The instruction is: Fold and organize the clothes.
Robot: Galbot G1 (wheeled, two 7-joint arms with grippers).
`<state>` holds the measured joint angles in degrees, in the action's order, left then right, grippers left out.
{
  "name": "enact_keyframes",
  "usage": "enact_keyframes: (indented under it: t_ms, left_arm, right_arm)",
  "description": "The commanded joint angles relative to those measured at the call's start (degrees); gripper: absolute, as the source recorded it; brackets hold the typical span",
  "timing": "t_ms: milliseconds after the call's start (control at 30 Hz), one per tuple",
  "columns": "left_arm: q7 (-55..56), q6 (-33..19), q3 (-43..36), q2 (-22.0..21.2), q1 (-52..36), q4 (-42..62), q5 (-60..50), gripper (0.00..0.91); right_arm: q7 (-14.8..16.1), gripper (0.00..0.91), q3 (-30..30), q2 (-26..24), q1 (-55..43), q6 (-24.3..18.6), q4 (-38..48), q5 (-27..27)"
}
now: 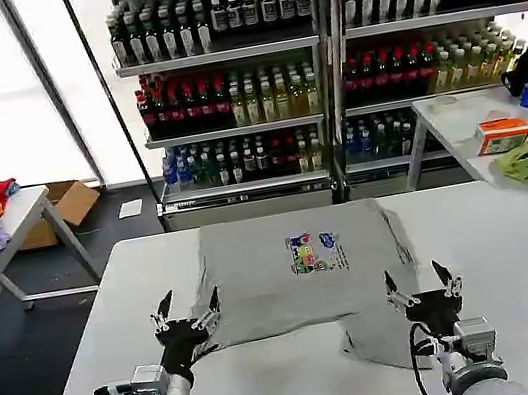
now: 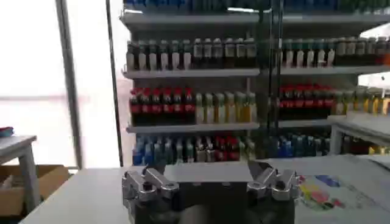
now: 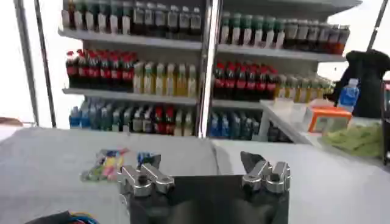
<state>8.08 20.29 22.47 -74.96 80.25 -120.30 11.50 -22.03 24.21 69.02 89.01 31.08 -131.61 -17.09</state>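
Shirt: you have one grey shirt (image 1: 302, 272) lying on the white table (image 1: 516, 247), print (image 1: 312, 252) facing up near its middle. The far part lies flat; the near right corner hangs out as a loose flap toward your right gripper.
Left gripper: your left gripper (image 1: 187, 310) sits at the shirt's near left edge, fingers spread apart and holding nothing. In the left wrist view (image 2: 210, 182) both fingers stand wide, the table beyond them.
Right gripper: your right gripper (image 1: 421, 283) is over the near right flap, fingers likewise apart and empty. In the right wrist view (image 3: 204, 176) the shirt (image 3: 73, 164) and print (image 3: 113, 164) lie just past the fingertips.
Surroundings: drink shelves (image 1: 322, 56) stand far behind; side tables at far left and far right carry cloths.
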Motion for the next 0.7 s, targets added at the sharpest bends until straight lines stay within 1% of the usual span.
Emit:
enact_keyframes:
  t_ms: [33, 333, 467, 700]
  left_arm:
    - [0.8, 7.8, -0.9, 4.1, 1.7, 0.1, 1.7, 0.907]
    - [2.0, 10.6, -0.1, 5.8, 2.4, 1.4, 3.8, 0.907]
    - [2.0, 10.8, -0.1, 5.7, 1.9, 3.0, 3.8, 0.907]
    - [1.9, 10.6, -0.2, 5.3, 1.6, 4.4, 3.9, 0.907]
  right_arm:
    - [-3.2, 0.907, -0.4, -0.2, 4.1, 2.0, -0.7, -2.8]
    - [-4.9, 0.907, -1.3, -0.3, 7.3, 2.0, -0.7, -2.3]
    - [-5.7, 0.907, -1.8, -0.2, 7.8, 2.0, 0.2, -1.9]
    - [-5.8, 0.907, -2.8, 1.0, 8.6, 1.6, 1.5, -1.9]
